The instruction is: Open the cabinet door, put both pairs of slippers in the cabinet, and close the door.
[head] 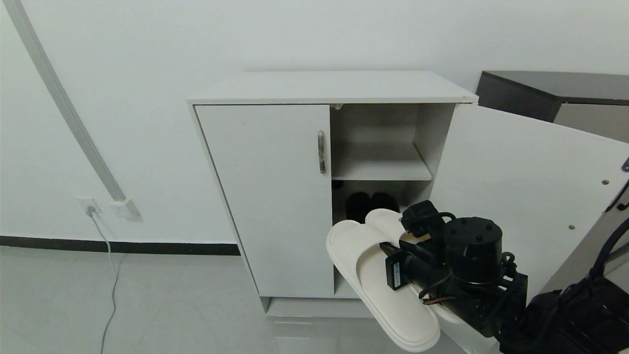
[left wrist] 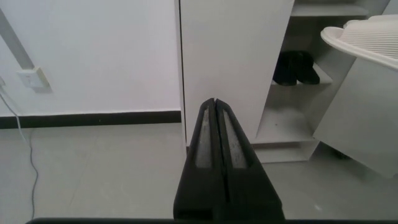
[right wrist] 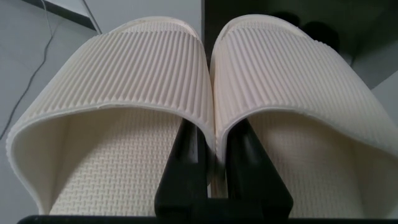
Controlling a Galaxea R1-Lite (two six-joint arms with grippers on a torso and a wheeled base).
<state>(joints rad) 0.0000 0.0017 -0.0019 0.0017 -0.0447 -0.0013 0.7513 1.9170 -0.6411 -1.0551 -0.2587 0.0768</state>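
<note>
Grips the white slippers (head: 388,300) by their touching inner edges, right gripper (right wrist: 214,177) clamped on both, low and right of centre in the head view; ribbed soft straps, rounded toes, waffled insoles; left gripper (left wrist: 214,143) pressed together, holding nothing; farther back, at right, flat white cabinet door (head: 516,187) swung open; inside the cabinet (head: 329,86), lower shelf, black slippers (head: 371,204); leaves, seemingly, stowing the white pair and closing the door.

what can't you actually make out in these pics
- Head view: the closed left door hides whatever is behind it.
- Head view: the white slippers cover the near ends of the black slippers, which sit in shadow.
- Right wrist view: the right gripper has its fingertips buried under the white slippers' straps.
- Head view: the open right door shows its inner face only, and the frame edge cuts it off.
</note>
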